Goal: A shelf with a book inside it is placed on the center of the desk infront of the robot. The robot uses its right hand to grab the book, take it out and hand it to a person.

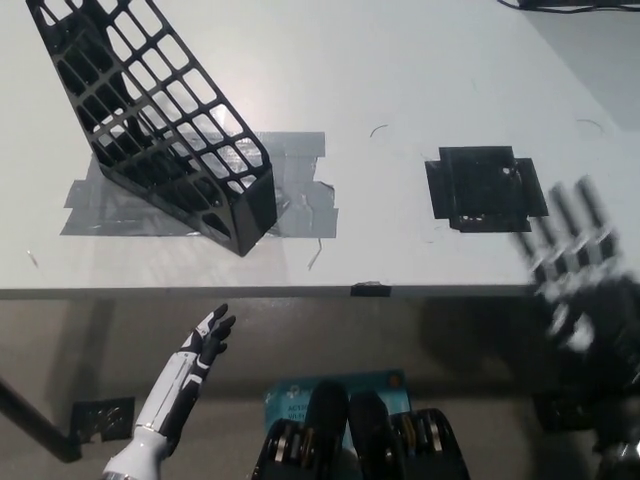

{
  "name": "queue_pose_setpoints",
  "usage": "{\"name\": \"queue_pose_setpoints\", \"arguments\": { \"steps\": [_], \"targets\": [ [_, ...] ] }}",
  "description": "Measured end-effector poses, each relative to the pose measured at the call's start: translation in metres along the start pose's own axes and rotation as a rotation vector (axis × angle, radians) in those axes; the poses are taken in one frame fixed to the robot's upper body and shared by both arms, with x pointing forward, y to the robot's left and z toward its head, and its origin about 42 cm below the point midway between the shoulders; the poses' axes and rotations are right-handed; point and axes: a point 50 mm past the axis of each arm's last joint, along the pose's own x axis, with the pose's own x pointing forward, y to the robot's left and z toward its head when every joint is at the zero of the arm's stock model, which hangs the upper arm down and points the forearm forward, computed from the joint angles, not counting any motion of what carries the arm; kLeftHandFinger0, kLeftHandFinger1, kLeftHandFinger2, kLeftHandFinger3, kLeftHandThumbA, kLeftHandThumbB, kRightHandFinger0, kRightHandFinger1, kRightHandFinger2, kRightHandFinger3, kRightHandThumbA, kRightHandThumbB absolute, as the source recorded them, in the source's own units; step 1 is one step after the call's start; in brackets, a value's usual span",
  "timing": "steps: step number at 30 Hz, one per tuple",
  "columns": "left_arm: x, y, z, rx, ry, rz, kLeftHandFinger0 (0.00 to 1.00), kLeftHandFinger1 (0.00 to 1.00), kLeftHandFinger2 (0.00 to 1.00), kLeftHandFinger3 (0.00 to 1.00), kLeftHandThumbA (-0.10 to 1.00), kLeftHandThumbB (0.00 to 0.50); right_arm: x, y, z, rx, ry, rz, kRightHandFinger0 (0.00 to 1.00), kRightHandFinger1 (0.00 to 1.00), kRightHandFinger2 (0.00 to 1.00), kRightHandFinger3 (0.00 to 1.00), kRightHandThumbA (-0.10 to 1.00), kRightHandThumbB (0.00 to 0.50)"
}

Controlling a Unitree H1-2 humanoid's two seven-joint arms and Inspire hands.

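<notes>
The black lattice shelf lies tilted on grey tape on the left part of the white desk, and I see no book inside it. No book shows anywhere in the head view. My black right hand is blurred at the desk's front right edge, fingers spread apart and holding nothing. My white left hand rests open below the desk's front edge at lower left.
A black square plate is fixed on the desk at right of centre. Grey tape lies under and beside the shelf. The white desk runs to a front edge across the middle of the picture.
</notes>
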Motion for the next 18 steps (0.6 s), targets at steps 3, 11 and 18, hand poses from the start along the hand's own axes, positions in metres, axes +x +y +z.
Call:
{"name": "queue_pose_setpoints", "arguments": {
  "steps": [3,11,18],
  "targets": [
    [0.0,0.001,0.0,-0.004,0.0,0.003,1.0,1.0,1.0,1.0,1.0,0.243,-0.014,-0.006,-0.022,0.002,0.066,-0.02,1.0,1.0,1.0,1.0,1.0,0.428],
    [-0.001,0.005,0.0,-0.008,-0.001,0.018,1.0,1.0,1.0,1.0,1.0,0.235,-0.024,-0.034,-0.072,-0.041,0.195,-0.082,1.0,1.0,1.0,1.0,1.0,0.387],
    [-0.001,0.008,-0.001,-0.01,-0.001,0.031,1.0,1.0,1.0,1.0,1.0,0.219,-0.023,-0.038,-0.083,-0.187,0.212,-0.074,1.0,1.0,1.0,1.0,1.0,0.4]
  ]
}}
